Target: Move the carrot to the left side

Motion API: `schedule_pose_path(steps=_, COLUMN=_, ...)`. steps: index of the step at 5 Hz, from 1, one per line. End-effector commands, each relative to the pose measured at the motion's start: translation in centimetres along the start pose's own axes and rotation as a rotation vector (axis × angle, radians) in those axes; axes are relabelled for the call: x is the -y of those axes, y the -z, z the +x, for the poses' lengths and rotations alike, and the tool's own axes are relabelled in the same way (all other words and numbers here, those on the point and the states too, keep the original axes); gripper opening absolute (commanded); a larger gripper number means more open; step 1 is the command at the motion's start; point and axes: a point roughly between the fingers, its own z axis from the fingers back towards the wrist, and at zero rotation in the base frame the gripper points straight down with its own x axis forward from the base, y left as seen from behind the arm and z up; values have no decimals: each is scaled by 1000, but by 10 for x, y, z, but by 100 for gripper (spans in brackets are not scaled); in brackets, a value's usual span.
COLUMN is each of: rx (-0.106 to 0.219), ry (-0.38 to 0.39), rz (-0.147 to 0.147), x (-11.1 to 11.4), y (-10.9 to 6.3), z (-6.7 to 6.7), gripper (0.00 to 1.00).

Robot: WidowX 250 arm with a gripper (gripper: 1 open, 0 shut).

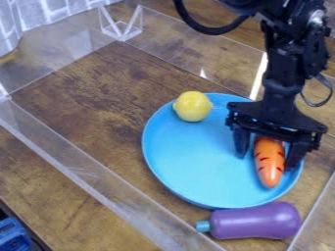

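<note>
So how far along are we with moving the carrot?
Done: the gripper is lined up over the carrot, jaws open, a finger on each side. In hand: nothing is gripped; the carrot lies on the right part of the blue plate. Left: close, lift, carry it left past the lemon and release.

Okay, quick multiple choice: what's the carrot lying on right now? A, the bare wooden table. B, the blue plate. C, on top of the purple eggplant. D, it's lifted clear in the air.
B: the carrot lies on the right part of the blue plate, with the open gripper straddling its upper end; the eggplant sits off the plate, nearer the camera.
</note>
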Motion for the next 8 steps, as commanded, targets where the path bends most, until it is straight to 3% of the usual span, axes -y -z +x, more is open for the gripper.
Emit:
schedule_pose_path(steps=1, rx=51, ry=-5, rz=-23, x=25, y=-7, z=10, gripper=100)
schedule_pose_path(steps=2, rx=52, ry=-36, rz=-14, x=37, y=2, z=13, gripper=100)
schedule_pose_path(steps=5, rx=13, ry=182, rz=-28, x=41, y=28, z=13, gripper=100)
schedule_pose_path(steps=7, rx=0, ry=187, rz=-18, x=30, y=39, z=21, gripper=100)
schedule_pose_path(steps=8, rx=-5, ry=191, rz=-13, x=33, y=44, z=17, gripper=100)
